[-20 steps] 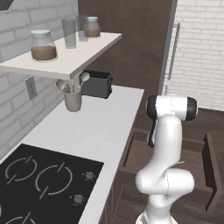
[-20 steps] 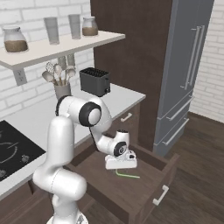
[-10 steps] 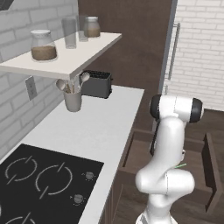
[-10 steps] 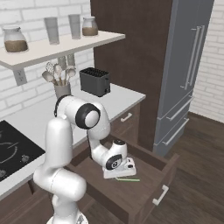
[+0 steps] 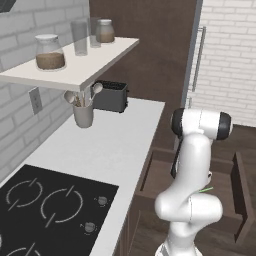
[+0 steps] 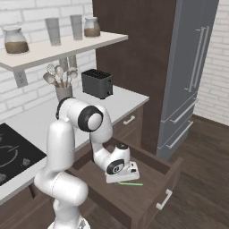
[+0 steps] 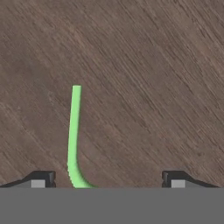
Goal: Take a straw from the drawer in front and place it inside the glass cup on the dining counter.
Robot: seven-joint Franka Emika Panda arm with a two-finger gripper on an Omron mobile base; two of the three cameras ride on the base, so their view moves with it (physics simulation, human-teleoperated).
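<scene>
Down low inside the open drawer point(image 6: 147, 188), gripper point(image 7: 107, 181) just above the wood floor. Fingers point(image 7: 41, 178) spread wide, nothing between the pads yet. Straw point(image 7: 73, 135) flat on the drawer bottom, lying between the two tips but closer to the left one in the hand view. Seen from the right base view, straw point(image 6: 129, 183) just beside the hand, toward the drawer's front. Toaster point(image 6: 97, 83) and utensil holder point(image 6: 64, 92) back on the worktop point(image 5: 110, 150).

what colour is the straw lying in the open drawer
The straw is bright green, plainest in the hand view against the dark brown wood of the drawer.
</scene>
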